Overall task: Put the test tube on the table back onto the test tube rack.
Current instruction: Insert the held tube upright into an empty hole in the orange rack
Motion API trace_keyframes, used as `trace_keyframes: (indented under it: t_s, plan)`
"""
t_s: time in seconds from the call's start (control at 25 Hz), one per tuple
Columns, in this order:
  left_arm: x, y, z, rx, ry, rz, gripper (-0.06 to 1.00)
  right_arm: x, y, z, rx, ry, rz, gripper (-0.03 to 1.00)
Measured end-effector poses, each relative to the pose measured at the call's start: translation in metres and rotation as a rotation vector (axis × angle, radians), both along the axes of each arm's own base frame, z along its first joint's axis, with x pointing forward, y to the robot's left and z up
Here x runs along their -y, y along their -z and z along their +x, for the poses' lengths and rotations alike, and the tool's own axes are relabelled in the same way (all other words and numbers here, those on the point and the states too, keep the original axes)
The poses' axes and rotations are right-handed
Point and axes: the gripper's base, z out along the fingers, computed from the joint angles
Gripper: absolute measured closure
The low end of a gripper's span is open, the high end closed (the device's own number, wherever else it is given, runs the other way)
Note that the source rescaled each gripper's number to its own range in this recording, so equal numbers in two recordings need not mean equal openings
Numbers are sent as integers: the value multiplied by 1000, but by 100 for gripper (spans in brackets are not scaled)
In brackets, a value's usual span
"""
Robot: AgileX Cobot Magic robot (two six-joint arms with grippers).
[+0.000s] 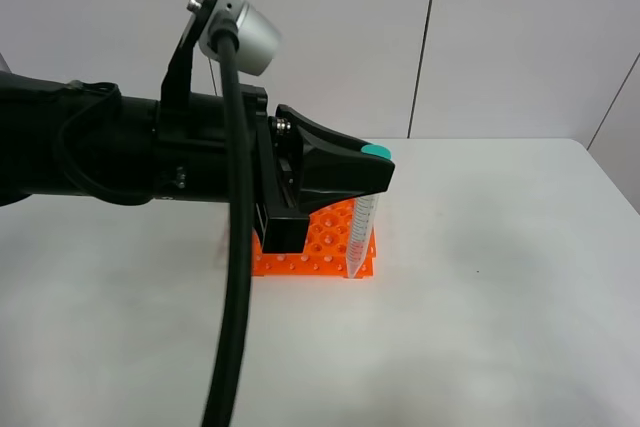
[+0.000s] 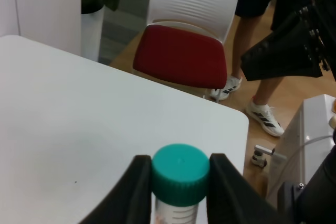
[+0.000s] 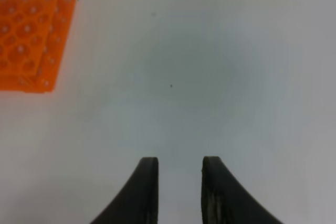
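Observation:
My left gripper [image 1: 372, 173] is shut on the test tube [image 1: 362, 232] just below its teal-green cap [image 1: 377, 151] and holds it upright. The tube's pointed tip is in the air, well above the height of the orange test tube rack [image 1: 325, 242]. In the left wrist view the cap [image 2: 180, 174] sits between the two black fingers [image 2: 137, 192]. My right gripper [image 3: 179, 169] is open and empty above the bare white table [image 3: 210, 77], with the rack [image 3: 26, 35] off to one side. No other tubes show.
The left arm and its black cable [image 1: 235, 247] hide part of the rack in the high view. Past the table's rounded edge [image 2: 239, 124] stand a chair with a red seat [image 2: 181, 56] and a person's legs [image 2: 262, 77].

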Motion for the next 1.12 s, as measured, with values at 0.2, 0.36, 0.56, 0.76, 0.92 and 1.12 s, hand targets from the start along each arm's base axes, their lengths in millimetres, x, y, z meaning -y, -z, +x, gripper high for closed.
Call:
trace_keyframes:
  t_s: [0.2, 0.36, 0.56, 0.76, 0.92, 1.12]
  plan:
    - [0, 0, 0, 0, 4, -2, 94, 0, -8, -22, 124, 2, -1, 67]
    - [0, 0, 0, -1, 4, -2, 94, 1, -10, -35, 180, 8, -23, 67]
    - [0, 0, 0, -1, 4, -2, 94, 2, -7, -46, 211, 13, -39, 67]
    - [0, 0, -1, -1, 6, -3, 94, 1, 0, -54, 243, 15, -37, 67]
    - [1, 0, -1, -2, 13, -6, 94, 2, 1, -64, 294, 21, -51, 67]
    - [1, -1, -1, -2, 16, -7, 94, 3, 6, -72, 329, 27, -63, 67]
